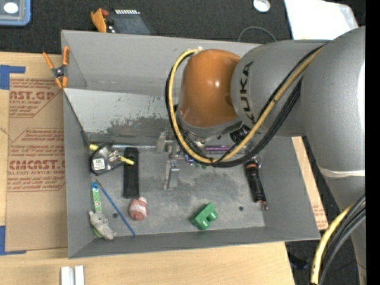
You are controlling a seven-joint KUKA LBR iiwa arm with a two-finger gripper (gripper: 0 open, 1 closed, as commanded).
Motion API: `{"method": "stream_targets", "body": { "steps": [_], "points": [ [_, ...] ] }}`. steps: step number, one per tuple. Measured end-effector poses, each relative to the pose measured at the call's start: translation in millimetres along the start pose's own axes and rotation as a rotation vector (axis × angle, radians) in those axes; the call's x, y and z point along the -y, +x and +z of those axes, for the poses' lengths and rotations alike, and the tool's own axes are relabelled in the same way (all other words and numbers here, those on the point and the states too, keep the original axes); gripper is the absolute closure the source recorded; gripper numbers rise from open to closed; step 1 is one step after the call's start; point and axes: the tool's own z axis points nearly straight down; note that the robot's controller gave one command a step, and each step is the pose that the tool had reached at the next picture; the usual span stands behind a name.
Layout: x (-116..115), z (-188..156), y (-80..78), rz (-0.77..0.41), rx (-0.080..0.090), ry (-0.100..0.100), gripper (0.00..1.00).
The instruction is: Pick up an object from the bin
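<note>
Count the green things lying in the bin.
2. A green block lies low on the floor of the bin, right of centre; a slim green stick lies by the left wall. The arm may hide others.

Dark letters running up the grey arm [279,100], right of frame centre, read "KUKA". At the left edge of the frame, the cardboard [29,218] carries red print, cut off by the edge: "CAST. GP" above, "CAST." lower down, and beneath it "CAST ACRYLIC SHEET". The finer red lines are too small to read.
</note>
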Motion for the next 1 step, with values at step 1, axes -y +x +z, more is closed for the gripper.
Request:
{"method": "stream_targets", "body": {
  "steps": [1],
  "points": [
    [0.6, -5.0, -1.8, 0.002, 0.007, -0.001, 0.0]
  ]
}}
